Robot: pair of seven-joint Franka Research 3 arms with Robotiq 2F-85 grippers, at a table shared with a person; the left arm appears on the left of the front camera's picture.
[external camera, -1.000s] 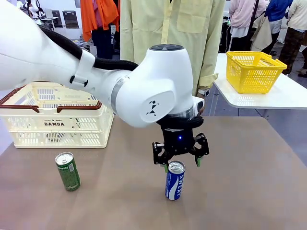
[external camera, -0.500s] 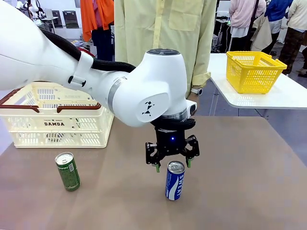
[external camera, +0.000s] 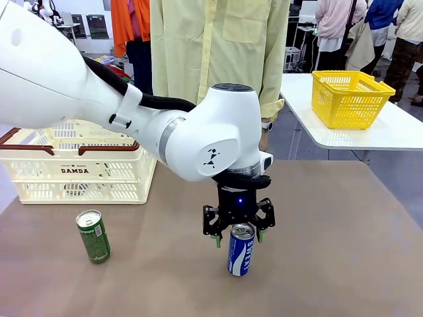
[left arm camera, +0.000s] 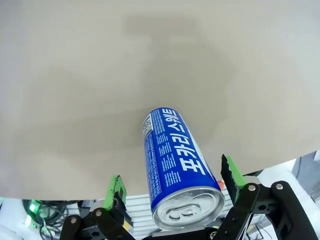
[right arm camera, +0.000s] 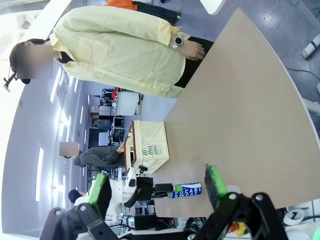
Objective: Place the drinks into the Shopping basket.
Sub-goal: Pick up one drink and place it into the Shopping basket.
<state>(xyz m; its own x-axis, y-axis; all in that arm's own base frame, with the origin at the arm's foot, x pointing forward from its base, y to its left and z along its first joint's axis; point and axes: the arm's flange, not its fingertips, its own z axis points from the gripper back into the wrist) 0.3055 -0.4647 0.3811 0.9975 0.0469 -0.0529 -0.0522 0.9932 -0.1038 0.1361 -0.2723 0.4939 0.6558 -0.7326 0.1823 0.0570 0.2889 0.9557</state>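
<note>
One blue can point(external camera: 240, 249) upright on tan table point(external camera: 330, 231) between left gripper's point(external camera: 238, 240) wide-spread fingers, green can point(external camera: 93, 236) near cream basket point(external camera: 73, 170), right gripper point(right arm camera: 156, 180) wide, yellow basket point(external camera: 348, 98) on side table point(external camera: 390, 135)

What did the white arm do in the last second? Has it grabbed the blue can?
The left gripper shifted slightly to the robot's left and dropped, so its open fingers now straddle the top of the blue can. Nothing is gripped yet. That can, the green can and the Shopping basket stayed put.
</note>
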